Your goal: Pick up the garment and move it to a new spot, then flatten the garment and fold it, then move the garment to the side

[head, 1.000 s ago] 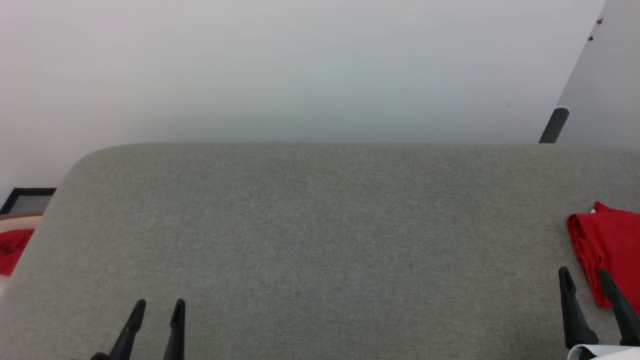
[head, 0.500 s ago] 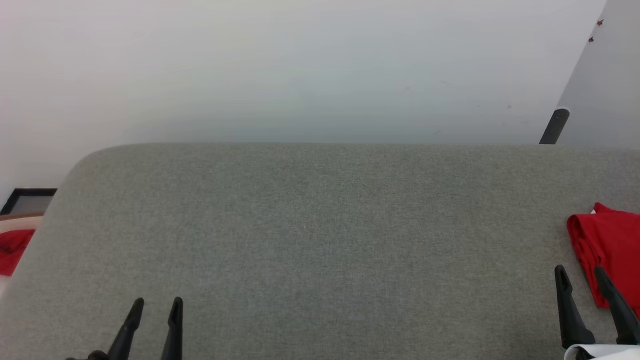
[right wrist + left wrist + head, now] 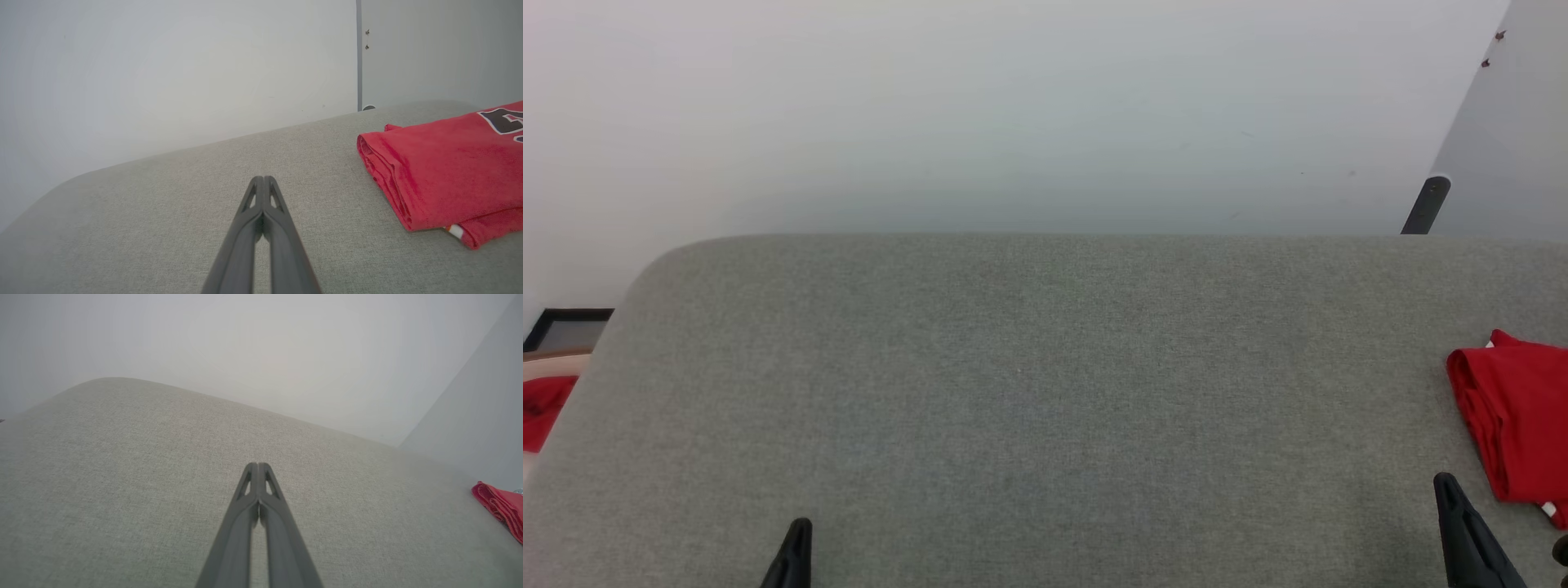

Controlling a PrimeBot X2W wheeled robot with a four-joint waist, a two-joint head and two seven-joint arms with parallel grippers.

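The garment [image 3: 1515, 420], a red jersey with black white-outlined lettering, lies folded at the right edge of the grey padded surface [image 3: 1045, 384]. It also appears as the garment [image 3: 445, 171] at the right of the right wrist view and as a red edge [image 3: 500, 506] in the left wrist view. My right gripper [image 3: 1450, 490] sits low at the front right, left of the garment and apart from it. In the right wrist view the right gripper [image 3: 263, 179] is shut with nothing between its fingers. My left gripper [image 3: 800, 531] is at the front left; the left gripper [image 3: 257, 466] is shut and holds nothing.
A pale wall rises behind the surface. A dark post [image 3: 1425, 206] stands at the back right by a grey panel. Off the surface at the left lie a small red cloth scrap [image 3: 541, 408] and a dark frame [image 3: 568, 327].
Both grippers have shut and drawn back toward the bottom edge of the head view. The garment lies where it was.
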